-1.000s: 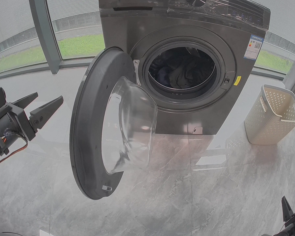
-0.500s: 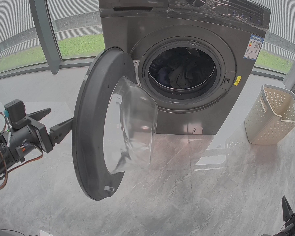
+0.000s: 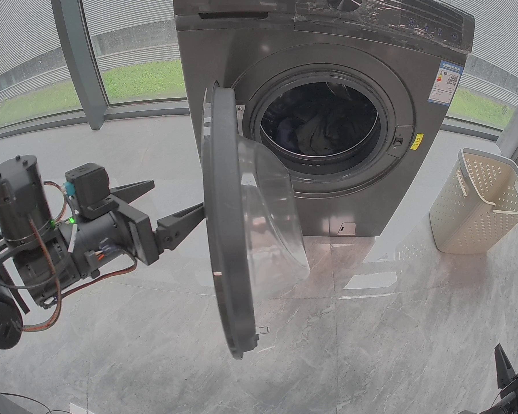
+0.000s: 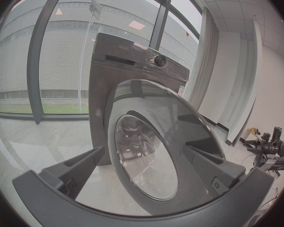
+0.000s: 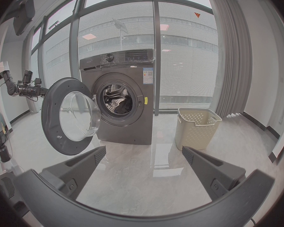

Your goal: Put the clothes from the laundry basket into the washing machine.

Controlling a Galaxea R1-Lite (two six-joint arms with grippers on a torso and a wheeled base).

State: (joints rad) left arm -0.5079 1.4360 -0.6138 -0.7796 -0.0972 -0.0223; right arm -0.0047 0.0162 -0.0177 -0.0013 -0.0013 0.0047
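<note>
Grey stone-look floor (image 3: 357,329) runs up to the washing machine (image 3: 305,47), whose door (image 3: 227,214) stands half open, nearly edge-on to the head camera. Left claw (image 3: 178,196) — fingers apart, gripping nothing — sits on the door's outer side with one fingertip at its face, so a push straight ahead would likely swing it shut. Clothes (image 3: 319,125) lie inside the drum. Laundry basket (image 3: 460,219) stands nearer the right claw (image 5: 143,150), also spread apart.

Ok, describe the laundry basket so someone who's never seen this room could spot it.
Start at the dark grey front-loading washing machine by the windows. On the floor to its right stands the cream plastic laundry basket, the only pale, hole-patterned container there.
</note>
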